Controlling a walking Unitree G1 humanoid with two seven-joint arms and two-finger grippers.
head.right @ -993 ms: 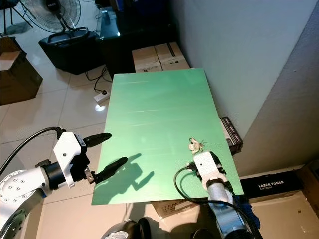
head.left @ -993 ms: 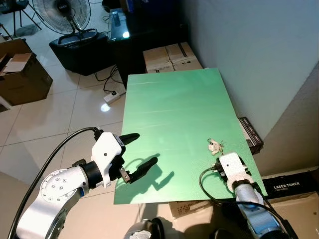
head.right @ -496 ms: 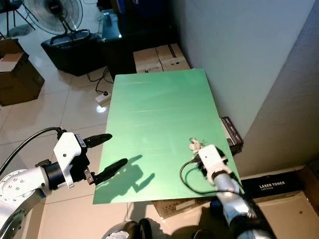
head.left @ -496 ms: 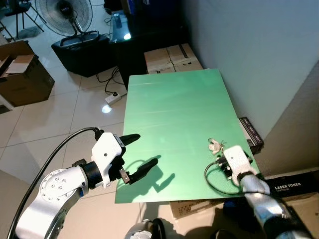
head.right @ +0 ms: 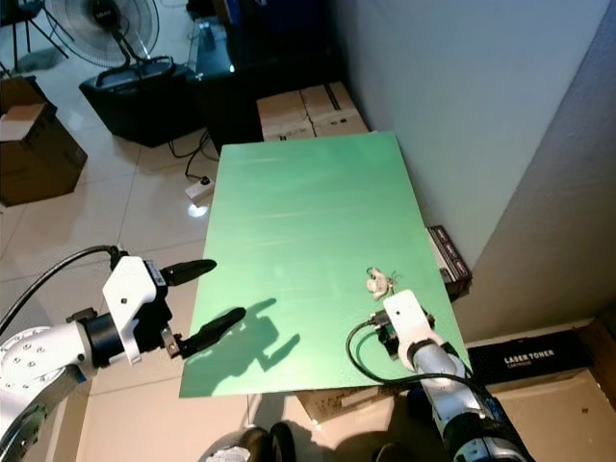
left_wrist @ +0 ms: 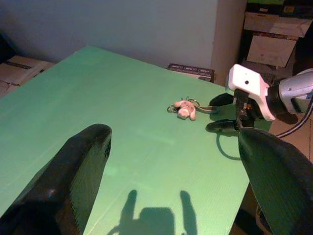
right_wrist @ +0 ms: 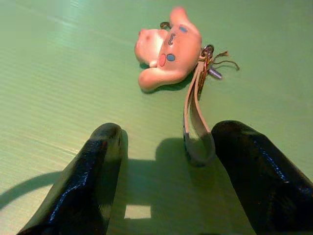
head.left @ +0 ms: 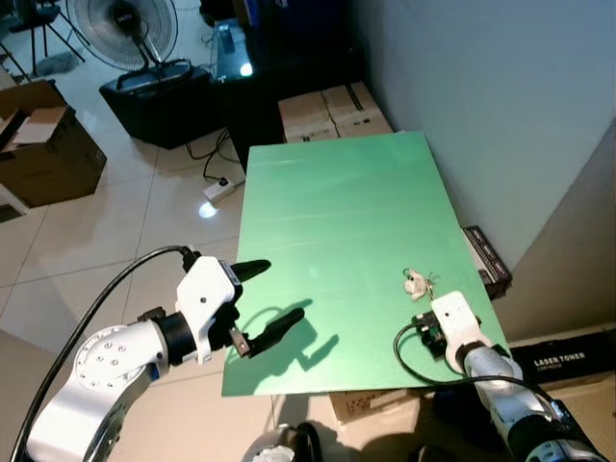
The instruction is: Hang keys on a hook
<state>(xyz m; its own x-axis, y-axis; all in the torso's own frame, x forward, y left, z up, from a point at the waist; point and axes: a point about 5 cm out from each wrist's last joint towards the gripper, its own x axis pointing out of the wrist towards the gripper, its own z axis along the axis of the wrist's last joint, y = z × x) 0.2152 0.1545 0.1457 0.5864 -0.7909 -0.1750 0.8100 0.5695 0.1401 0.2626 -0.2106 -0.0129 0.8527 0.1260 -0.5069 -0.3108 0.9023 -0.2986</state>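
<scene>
A fan point(head.left: 120, 24) stands at the far left on a black box, with a brown box point(head.left: 43, 144) nearer on the left. The left gripper point(head.left: 262, 300) hovers at the near left edge of the green board point(head.left: 337, 212), its two black fingers point(left_wrist: 78, 181) spread wide with nothing between them; their shadow falls on the board. Cardboard boxes point(head.left: 332, 108) lie beyond the board's far end, beside the grey wall point(head.left: 500, 96). The keys point(right_wrist: 168, 49), on a ring with a pale plush charm and a looped strap, lie flat on the board near its right edge, toward the near end. The right gripper point(left_wrist: 222, 112) sits just on the near side of them, low over the board, jaws open. The strap's loop point(right_wrist: 198, 142) lies between the fingertips point(right_wrist: 105, 142), close to one finger; I cannot tell whether it touches. A black carton point(head.left: 568, 358) rests on the floor at the near right.
</scene>
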